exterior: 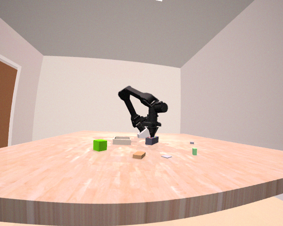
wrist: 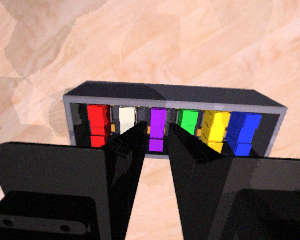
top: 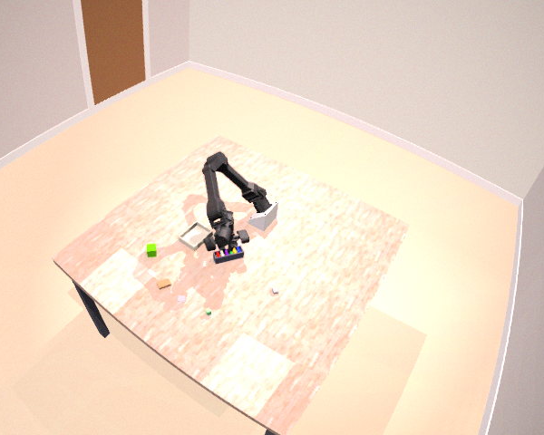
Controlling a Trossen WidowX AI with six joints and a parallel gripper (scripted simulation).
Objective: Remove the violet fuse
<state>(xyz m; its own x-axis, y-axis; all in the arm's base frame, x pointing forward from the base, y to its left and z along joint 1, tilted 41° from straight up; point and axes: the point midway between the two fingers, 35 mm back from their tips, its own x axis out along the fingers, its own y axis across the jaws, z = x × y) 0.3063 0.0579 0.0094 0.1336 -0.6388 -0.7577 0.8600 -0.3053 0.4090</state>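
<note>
The dark fuse block (top: 228,258) (exterior: 150,141) (wrist: 165,93) stands on the table. The violet fuse (wrist: 156,145) sits in its row, between the white fuse (wrist: 126,117) and the green fuse (wrist: 188,117). My gripper (exterior: 152,136) (wrist: 157,128) points down over the block, open by a narrow gap. In the wrist view the fingertips lie on either side of the violet fuse, with nothing held; their exact height above it is unclear. The tray (top: 186,243) (exterior: 121,141) is empty, to the left of the block in the top and exterior views.
The red fuse (wrist: 97,118), yellow fuse (wrist: 216,123) and blue fuse (wrist: 243,129) share the block. A green cube (top: 151,250) (exterior: 99,145), an orange-brown block (top: 163,284) (exterior: 138,155), a pale flat piece (top: 181,298) (exterior: 166,156) and a small green piece (top: 208,312) (exterior: 194,151) lie farther off.
</note>
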